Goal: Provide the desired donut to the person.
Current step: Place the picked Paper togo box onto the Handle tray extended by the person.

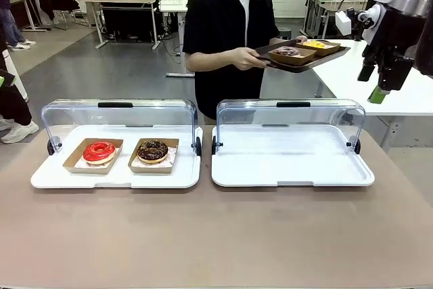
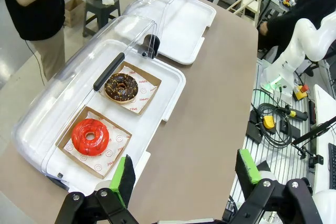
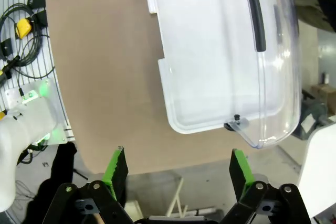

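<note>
Already lidless-open: red glazed donut (image 1: pixel 99 151) and chocolate donut (image 1: pixel 152 150) in paper trays along left white tray (image 1: pixel 115 179) rear edge, cover (image 1: pixel 118 114) flipped back for reach. Opposite, person (image 1: pixel 226 25) carrying dark serving tray (image 1: pixel 301 57). Left gripper (image 2: pixel 184 174) and right gripper (image 3: pixel 178 167) spread wide, empty, raised.

Legible text: none that I can make out. Red printed marks and small round logos on the paper liners (image 2: pixel 140 94) under the two donuts in the left wrist view; lettering too small for me to read. No readable labels, numbers or signs elsewhere.
</note>
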Tool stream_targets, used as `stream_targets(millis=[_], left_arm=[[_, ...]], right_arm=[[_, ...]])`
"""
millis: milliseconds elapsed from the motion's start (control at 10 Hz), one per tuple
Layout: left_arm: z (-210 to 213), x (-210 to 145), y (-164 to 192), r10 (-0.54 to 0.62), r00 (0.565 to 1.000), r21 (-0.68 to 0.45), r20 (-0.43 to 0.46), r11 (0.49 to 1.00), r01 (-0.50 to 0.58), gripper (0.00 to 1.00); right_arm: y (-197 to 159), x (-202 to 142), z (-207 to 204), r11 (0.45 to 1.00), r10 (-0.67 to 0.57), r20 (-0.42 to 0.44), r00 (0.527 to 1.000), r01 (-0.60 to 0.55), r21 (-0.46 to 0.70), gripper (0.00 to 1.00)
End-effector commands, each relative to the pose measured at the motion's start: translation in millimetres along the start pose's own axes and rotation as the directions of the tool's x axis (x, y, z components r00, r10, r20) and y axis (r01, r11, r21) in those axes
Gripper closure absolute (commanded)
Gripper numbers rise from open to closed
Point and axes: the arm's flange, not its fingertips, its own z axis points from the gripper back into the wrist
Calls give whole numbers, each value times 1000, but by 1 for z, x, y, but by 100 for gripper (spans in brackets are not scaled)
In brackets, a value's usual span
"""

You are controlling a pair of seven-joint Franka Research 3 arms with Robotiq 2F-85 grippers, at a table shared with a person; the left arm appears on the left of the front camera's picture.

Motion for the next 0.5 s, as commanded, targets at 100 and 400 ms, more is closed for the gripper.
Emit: stream_targets(millis=[100, 400], left_arm=[[1, 3, -2, 13, 1000, -5, 15, 1000, -13, 0], [1, 3, -2, 13, 1000, -5, 15, 1000, -13, 0]], right_arm=[[0, 1, 1, 1000, 2, 0, 1000, -2, 3, 0], [0, 1, 1, 1000, 2, 0, 1000, -2, 3, 0]])
